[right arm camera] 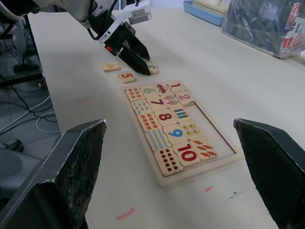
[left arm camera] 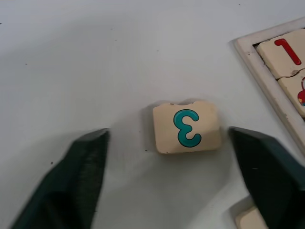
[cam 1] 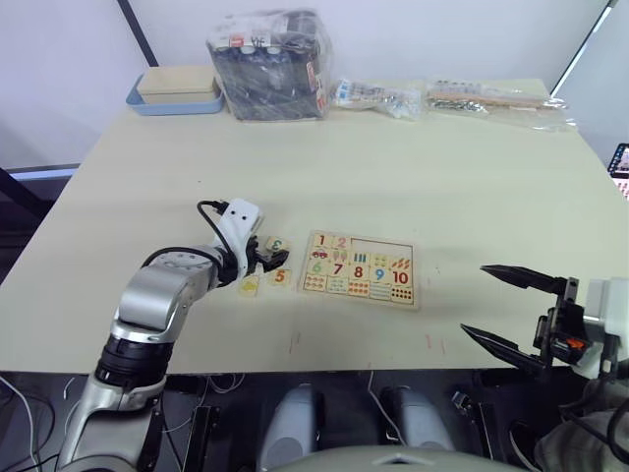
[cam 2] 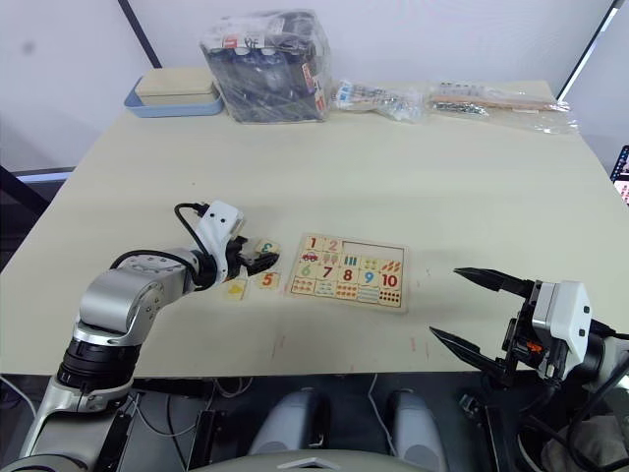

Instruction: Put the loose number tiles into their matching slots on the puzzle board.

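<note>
Left tool [left arm camera: 167, 179] spread open, straddling the 3 tile [left arm camera: 187, 127] at frame centre; puzzle board [left arm camera: 267, 76] sits upper right. Right tool [cam 1: 511, 310] open, idle.

Your work surface is a pale tabletop [cam 1: 393, 167]. Lying directly on it, near the front edge, you have the puzzle board [cam 1: 359, 267], flat and square to the table. Just beside the board's left edge lie three loose number tiles: the 3 tile [left arm camera: 187, 127], the 5 tile [cam 1: 280, 277] and a tile with a yellow picture [cam 1: 250, 285], each apart from the board. Along the far edge you have a blue-rimmed box [cam 1: 175, 90] at the left corner, a plastic-wrapped dark bundle [cam 1: 270, 64] next to it, and two clear bags of small parts [cam 1: 378, 96] [cam 1: 496, 100] further right.
</note>
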